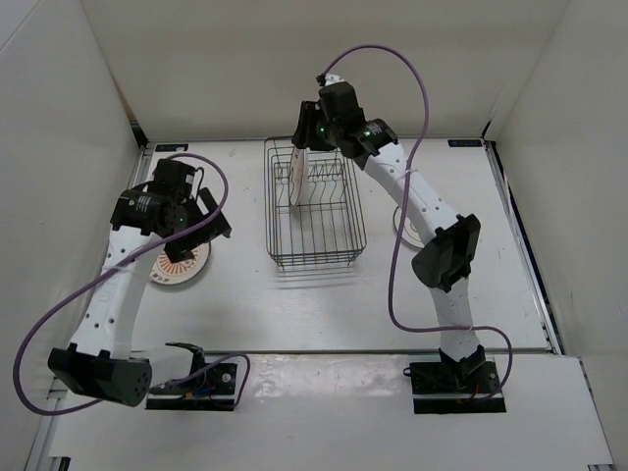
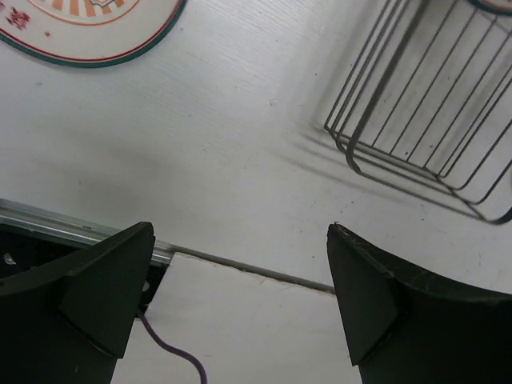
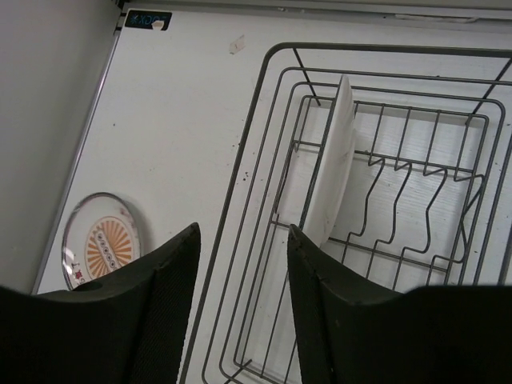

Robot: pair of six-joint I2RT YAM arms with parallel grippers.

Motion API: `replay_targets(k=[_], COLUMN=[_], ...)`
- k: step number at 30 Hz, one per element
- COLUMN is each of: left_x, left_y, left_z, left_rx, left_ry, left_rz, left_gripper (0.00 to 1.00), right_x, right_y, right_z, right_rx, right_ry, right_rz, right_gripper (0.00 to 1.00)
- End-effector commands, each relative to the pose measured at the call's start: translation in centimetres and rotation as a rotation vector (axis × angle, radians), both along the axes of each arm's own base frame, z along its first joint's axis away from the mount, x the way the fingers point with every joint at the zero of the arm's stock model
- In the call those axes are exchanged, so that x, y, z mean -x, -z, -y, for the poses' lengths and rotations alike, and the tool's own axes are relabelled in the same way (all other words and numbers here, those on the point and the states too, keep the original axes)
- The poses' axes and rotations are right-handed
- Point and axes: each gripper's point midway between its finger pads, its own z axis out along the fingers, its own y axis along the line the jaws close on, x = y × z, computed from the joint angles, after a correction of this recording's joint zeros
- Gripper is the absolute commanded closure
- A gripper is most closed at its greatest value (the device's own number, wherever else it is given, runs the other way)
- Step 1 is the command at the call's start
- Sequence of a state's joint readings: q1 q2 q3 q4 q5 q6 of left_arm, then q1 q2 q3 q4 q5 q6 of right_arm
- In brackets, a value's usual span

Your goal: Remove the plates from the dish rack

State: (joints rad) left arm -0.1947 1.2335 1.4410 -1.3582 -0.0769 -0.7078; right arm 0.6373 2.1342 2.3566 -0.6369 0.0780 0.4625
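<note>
The dark wire dish rack [image 1: 316, 231] stands mid-table. One white plate [image 1: 300, 179] stands on edge among its tines at the far left end. It also shows in the right wrist view [image 3: 333, 160], inside the rack [image 3: 264, 200]. My right gripper [image 1: 306, 137] hovers above the rack's far end, open and empty [image 3: 244, 240], its jaws astride the rack's left rim and the plate just right of them. A patterned plate [image 1: 182, 265] lies flat on the table left of the rack. My left gripper [image 1: 201, 235] is open and empty above it [image 2: 240, 296].
Another plate [image 1: 405, 228] lies flat right of the rack, partly hidden by the right arm. The left wrist view shows the patterned plate's rim [image 2: 88, 32], the rack's corner [image 2: 424, 104] and the table's front seam. White walls enclose the table.
</note>
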Motion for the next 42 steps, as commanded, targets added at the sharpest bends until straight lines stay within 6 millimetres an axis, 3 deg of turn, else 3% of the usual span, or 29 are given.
replay_targets(k=[1, 5, 9, 14, 19, 26, 27, 34, 42], left_x=[1.7, 2.3, 4.5, 4.9, 5.9, 5.6, 5.6, 6.0, 6.8], left_y=[-1.3, -4.3, -4.5, -5.1, -4.0, -3.8, -3.7, -3.8, -3.6], left_z=[1.8, 2.0, 2.9, 1.6, 2.3, 2.0, 2.2, 2.1, 1.8], left_rx=[-0.006, -0.032, 0.06, 0.033, 0.059, 0.051, 0.057, 0.048, 0.032], left_ry=[0.18, 0.304, 0.372, 0.364, 0.44, 0.435, 0.447, 0.461, 0.487], left_rz=[0.024, 0.165, 0.188, 0.243, 0.225, 0.207, 0.209, 0.224, 0.211], left_gripper=[0.0, 0.0, 0.0, 0.0, 0.0, 0.0, 0.0, 0.0, 0.0], right_x=[-1.0, -1.9, -2.6, -2.9, -3.5, -4.3, -3.7, -4.3, -4.1], right_y=[-0.4, 0.9, 2.0, 3.4, 3.7, 6.2, 6.8, 8.8, 10.6], right_z=[-1.0, -1.6, -1.6, -1.3, -1.0, -0.2, -1.0, -1.0, -0.5], right_rx=[-0.023, -0.007, 0.022, 0.109, 0.188, 0.311, 0.355, 0.483, 0.62], right_ry=[-0.008, 0.007, 0.027, 0.026, 0.034, 0.059, 0.04, 0.081, 0.14], right_rz=[0.052, 0.052, 0.063, 0.094, 0.149, 0.167, 0.181, 0.228, 0.252], right_gripper=[0.48, 0.44, 0.46, 0.48, 0.48, 0.54, 0.54, 0.54, 0.67])
